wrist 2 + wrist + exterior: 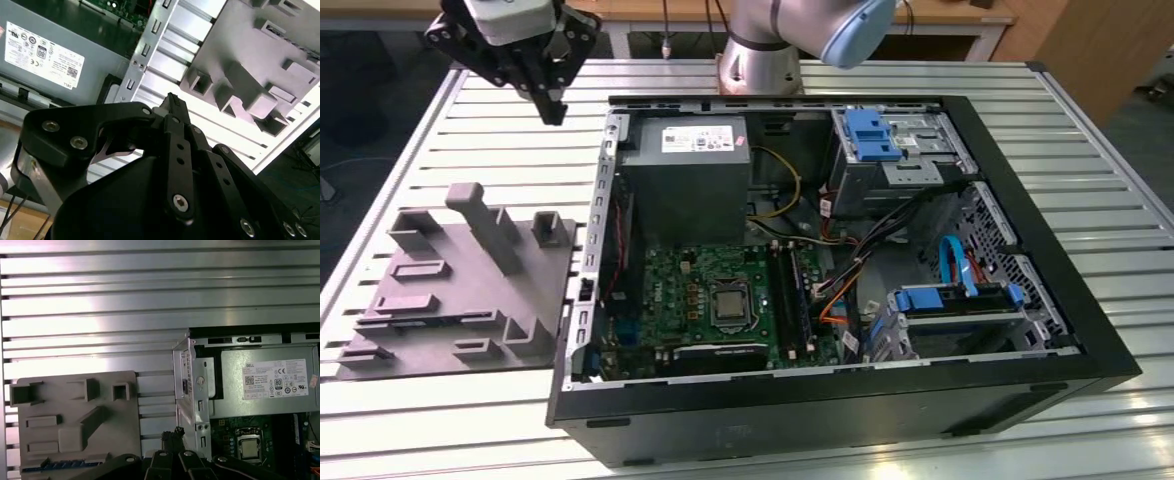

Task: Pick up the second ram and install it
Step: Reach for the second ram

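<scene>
My gripper [554, 108] hangs high over the slatted table, beyond the far left corner of the open computer case [854, 405] in the exterior view. Its black fingers [172, 102] are shut together with nothing between them, and the tips [172, 432] also show in the first wrist view. The second ram [65, 464] appears as a thin blue-green strip standing on edge in the grey fixture plate [75, 410]. That plate [454, 290] lies left of the case, below and nearer than the gripper. The black memory slots [790, 290] sit right of the processor socket [727, 303].
The grey power-supply box [687, 170] fills the case's far left corner. Blue drive brackets [870, 135] and loose cables occupy the case's right half. A tall grey post [487, 225] stands up from the fixture. The arm's base [761, 60] is behind the case on the aluminium table [1067, 120].
</scene>
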Robot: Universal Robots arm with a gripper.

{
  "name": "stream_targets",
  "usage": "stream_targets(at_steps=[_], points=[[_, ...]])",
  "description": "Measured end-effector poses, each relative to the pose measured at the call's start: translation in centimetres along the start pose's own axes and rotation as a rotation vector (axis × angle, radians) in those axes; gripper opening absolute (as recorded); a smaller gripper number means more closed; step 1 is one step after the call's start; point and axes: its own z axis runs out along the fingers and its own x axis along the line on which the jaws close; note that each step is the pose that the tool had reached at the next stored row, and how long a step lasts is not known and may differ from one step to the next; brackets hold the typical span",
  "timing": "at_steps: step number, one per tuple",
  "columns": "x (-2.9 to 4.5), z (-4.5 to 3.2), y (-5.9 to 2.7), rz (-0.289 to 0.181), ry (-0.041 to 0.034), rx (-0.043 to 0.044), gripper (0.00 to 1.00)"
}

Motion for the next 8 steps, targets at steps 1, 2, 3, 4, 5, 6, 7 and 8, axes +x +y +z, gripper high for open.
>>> stream_targets(at_steps=[1,2,3,4,5,6,7,8], points=[[0.23,0.0,-0.02,0.0,-0.0002,-0.0001,0.1],[0.46,0.0,-0.03,0.0,-0.0004,-0.0001,0.1],[0.67,-0.01,-0.05,0.0,-0.0005,-0.0001,0.1],[0.9,-0.02,-0.07,0.0,-0.0008,-0.0001,0.1],[1.09,-0.02,-0.08,0.0,-0.0011,-0.0001,0.1],[1.31,-0.03,-0.1,0.0,-0.0016,-0.0001,0.1],[1.58,-0.03,-0.12,0.0,-0.0025,-0.0003,0.1],[1.79,-0.04,-0.13,0.0,-0.0033,-0.0003,0.1]])
